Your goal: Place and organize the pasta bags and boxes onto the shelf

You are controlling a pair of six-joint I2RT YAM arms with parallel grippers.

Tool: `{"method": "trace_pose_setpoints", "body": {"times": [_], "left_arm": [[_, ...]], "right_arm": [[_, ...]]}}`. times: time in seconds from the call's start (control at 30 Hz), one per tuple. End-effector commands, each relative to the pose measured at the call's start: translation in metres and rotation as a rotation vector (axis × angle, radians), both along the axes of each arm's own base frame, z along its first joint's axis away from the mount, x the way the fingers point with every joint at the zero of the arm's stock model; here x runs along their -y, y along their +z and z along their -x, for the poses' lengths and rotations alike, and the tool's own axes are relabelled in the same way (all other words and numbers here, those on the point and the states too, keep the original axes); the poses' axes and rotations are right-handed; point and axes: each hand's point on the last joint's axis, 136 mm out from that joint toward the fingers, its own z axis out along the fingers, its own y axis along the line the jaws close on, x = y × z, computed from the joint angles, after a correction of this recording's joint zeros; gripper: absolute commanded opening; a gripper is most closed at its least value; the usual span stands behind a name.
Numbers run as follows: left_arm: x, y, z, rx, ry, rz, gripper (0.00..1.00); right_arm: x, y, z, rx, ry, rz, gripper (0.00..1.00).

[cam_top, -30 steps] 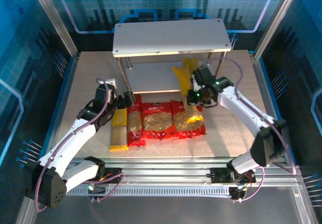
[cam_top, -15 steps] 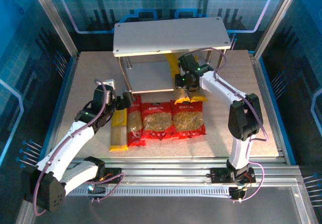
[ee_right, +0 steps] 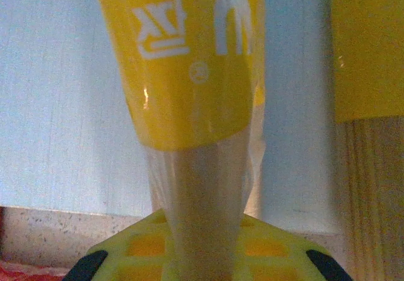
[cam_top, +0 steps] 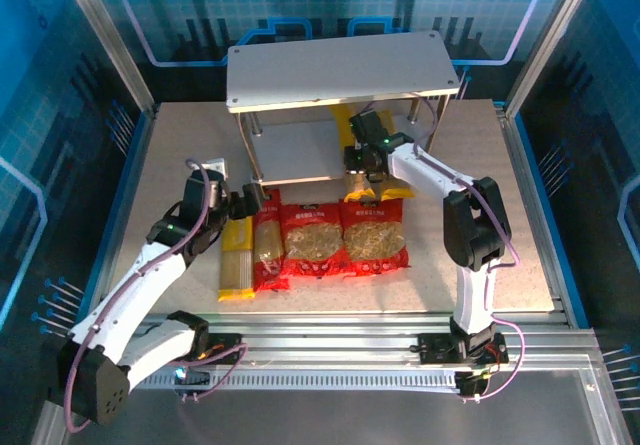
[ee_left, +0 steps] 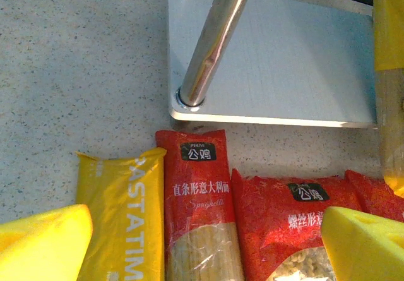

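**Right arm slides spaghetti onto the lower tier.** Beneath the top board of the shelf, at upper centre of the overhead frame, the right tool pinches a yellow spaghetti pack by its clear-window end. In the wrist view the film is bunched between the yellow pads. The pack's printed end stretches out over the pale lower board. A second yellow pack lies just beside it on the same board, at the right edge of that frame.

The left tool hovers with its fingers spread wide over the row on the counter. In mid-frame overhead, a third yellow pack, a red spaghetti pack, the left red bag and the right red bag lie side by side, touching, just in front of the shelf.

The risks lie in the release. The held pack's gripped end appears to hang past the board's front edge, so if let go too soon it could tip off onto the bags below. A grip on thin film could also slip, or bend and snap the strands. Pushed in crooked, the pack could ride up over its neighbour. The left tool also sits near a metal shelf leg, where a careless sweep could knock the rack.
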Motion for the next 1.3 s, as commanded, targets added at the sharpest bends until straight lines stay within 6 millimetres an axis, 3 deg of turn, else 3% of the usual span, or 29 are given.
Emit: {"method": "trace_pose_setpoints", "body": {"times": [0.0,0.2,0.4,0.53,0.6,0.73,0.83,0.97,1.1,1.27], "left_arm": [[-0.006,0.010,0.002,0.017,0.028,0.008,0.95],[-0.007,0.011,0.005,0.017,0.029,0.005,0.95],[-0.007,0.007,0.009,0.000,0.027,0.012,0.98],[-0.003,0.001,0.015,-0.029,0.017,0.037,0.99],[-0.001,-0.004,0.019,-0.045,0.015,0.058,0.99],[0.008,-0.014,0.031,-0.082,-0.011,0.069,0.99],[0.013,-0.022,0.041,-0.108,-0.021,0.052,0.99],[0.012,-0.042,0.054,-0.193,0.014,0.025,0.99],[0.005,-0.075,0.068,-0.299,0.091,0.012,0.99],[-0.006,-0.101,0.073,-0.379,0.182,-0.031,0.99]], "right_arm": [[-0.005,0.035,-0.030,0.180,-0.024,-0.014,0.00],[-0.008,0.020,-0.033,0.142,-0.010,0.005,0.12],[-0.009,0.010,-0.033,0.119,-0.006,0.013,0.42],[-0.009,0.014,-0.033,0.128,0.001,0.017,0.53],[-0.009,0.021,-0.031,0.138,0.007,0.012,0.64],[-0.005,0.050,-0.019,0.219,0.012,-0.032,0.74],[0.002,0.079,0.003,0.280,0.014,-0.071,0.77],[0.011,0.105,0.051,0.290,0.049,-0.098,0.81],[0.025,0.112,0.095,0.278,0.068,-0.127,0.84],[0.044,0.113,0.130,0.272,0.067,-0.127,0.86]]}}
